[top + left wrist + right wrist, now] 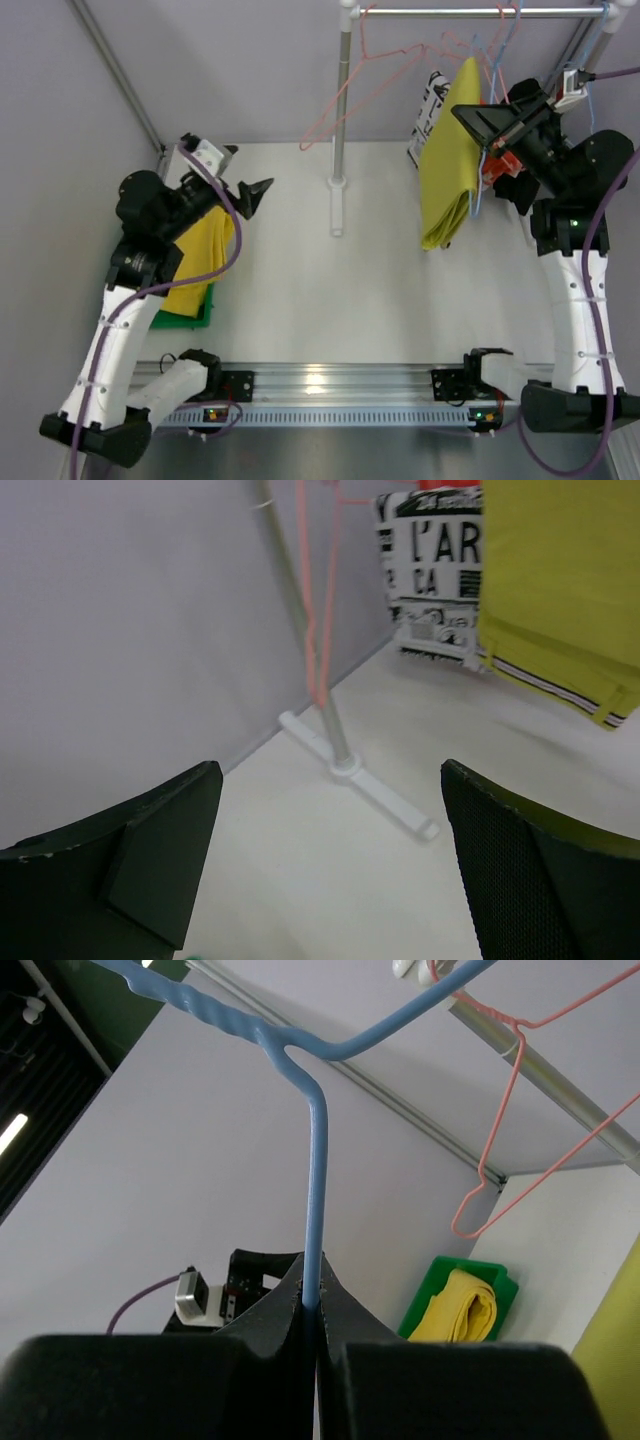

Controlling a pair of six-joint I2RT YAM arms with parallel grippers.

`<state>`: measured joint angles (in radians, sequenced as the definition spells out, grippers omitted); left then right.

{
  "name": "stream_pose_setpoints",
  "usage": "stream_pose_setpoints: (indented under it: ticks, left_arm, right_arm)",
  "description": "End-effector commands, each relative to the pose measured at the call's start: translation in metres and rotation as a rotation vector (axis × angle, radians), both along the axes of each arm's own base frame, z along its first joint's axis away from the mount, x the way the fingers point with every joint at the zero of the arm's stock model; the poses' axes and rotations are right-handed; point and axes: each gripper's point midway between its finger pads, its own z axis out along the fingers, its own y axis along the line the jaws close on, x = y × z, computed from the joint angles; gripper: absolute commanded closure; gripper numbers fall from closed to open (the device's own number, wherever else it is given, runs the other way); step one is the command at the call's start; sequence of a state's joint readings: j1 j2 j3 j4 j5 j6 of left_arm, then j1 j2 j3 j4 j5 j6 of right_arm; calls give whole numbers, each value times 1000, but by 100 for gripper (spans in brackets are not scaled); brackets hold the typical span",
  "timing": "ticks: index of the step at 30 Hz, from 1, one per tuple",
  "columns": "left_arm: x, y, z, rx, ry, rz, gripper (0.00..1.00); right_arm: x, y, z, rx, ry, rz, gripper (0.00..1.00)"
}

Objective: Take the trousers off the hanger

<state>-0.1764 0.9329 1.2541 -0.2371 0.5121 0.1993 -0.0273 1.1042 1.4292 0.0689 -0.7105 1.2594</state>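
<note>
Olive-yellow trousers (448,165) hang from a blue hanger (478,195) on the rail at the back right. They also show in the left wrist view as olive-yellow trousers (560,590). My right gripper (482,122) is shut on the blue hanger's wire (315,1160), pinched between its fingertips (300,1295). A second, bright yellow pair of trousers (196,262) lies folded in a green bin (208,308) at the left, and shows from the right wrist as the yellow pair (468,1310). My left gripper (256,196) hangs open above the table beside the bin, with nothing between its fingers (160,860).
A black-and-white printed cloth (430,115) hangs behind the olive pair. An empty pink hanger (370,75) dangles from the rail (480,12). The rack's pole (342,100) and white foot (385,800) stand mid-table. Something red-orange (497,162) sits beside the right gripper.
</note>
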Motion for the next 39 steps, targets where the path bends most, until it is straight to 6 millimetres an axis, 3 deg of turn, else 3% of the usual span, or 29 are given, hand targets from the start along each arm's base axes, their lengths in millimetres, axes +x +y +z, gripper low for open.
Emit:
stream_pose_setpoints:
  ticks: [1, 2, 3, 5, 6, 8, 9, 11, 12, 14, 15, 17, 20, 23, 24, 26, 30, 35, 39]
  left_arm:
    - [-1, -46, 36, 27, -205, -31, 5]
    - [-4, -57, 39, 27, -220, -37, 5]
    - [-13, -85, 37, 20, -220, -96, 5]
    - [-9, -102, 44, -12, -246, -60, 4]
    - [-21, -121, 46, -31, -248, -101, 4]
    - [-28, -138, 54, -93, -240, -132, 1]
    - [-38, -157, 50, -116, -220, -186, 1]
    - [-46, -172, 49, -173, -203, -199, 1]
    - [-61, -191, 45, -188, -197, -249, 1]
    - [-66, -205, 40, -215, -213, -229, 1]
    - [-74, -224, 30, -210, -198, -244, 1]
    - [-68, -244, 21, -223, -169, -210, 1]
    - [-66, -260, 19, -292, -116, -184, 1]
    - [-72, -280, 16, -323, -177, -175, 1]
    - [-74, -281, 25, -362, -202, -170, 1]
    - [-68, -289, 21, -366, -215, -136, 2]
    - [-66, -292, 32, -434, -236, -118, 7]
    - [-86, -307, 20, -421, -211, -178, 14]
    - [-84, -306, 24, -449, -209, -151, 21]
  right_arm:
    - [-32, -12, 46, 5, -195, -112, 100]
    - [-33, -13, 47, 8, -193, -123, 100]
    - [-33, -14, 46, 9, -184, -131, 100]
    - [-34, -16, 47, 16, -186, -146, 100]
    - [-33, -17, 46, 20, -184, -148, 100]
    - [-28, -17, 40, 26, -162, -152, 100]
    - [-26, -17, 37, 33, -149, -148, 100]
    - [-24, -18, 37, 39, -148, -147, 100]
    - [-23, -17, 38, 46, -146, -144, 100]
    - [-21, -18, 42, 55, -153, -145, 100]
    - [-22, -18, 44, 61, -153, -144, 100]
    - [-19, -19, 46, 69, -149, -146, 100]
    - [-17, -21, 43, 92, -136, -155, 100]
    - [-15, -23, 42, 108, -133, -163, 100]
    - [-13, -23, 41, 112, -126, -163, 100]
    - [-13, -23, 42, 114, -128, -163, 100]
    - [-12, -24, 43, 124, -123, -165, 100]
    - [-8, -25, 35, 146, -107, -168, 100]
    - [-12, -25, 36, 151, -110, -160, 100]
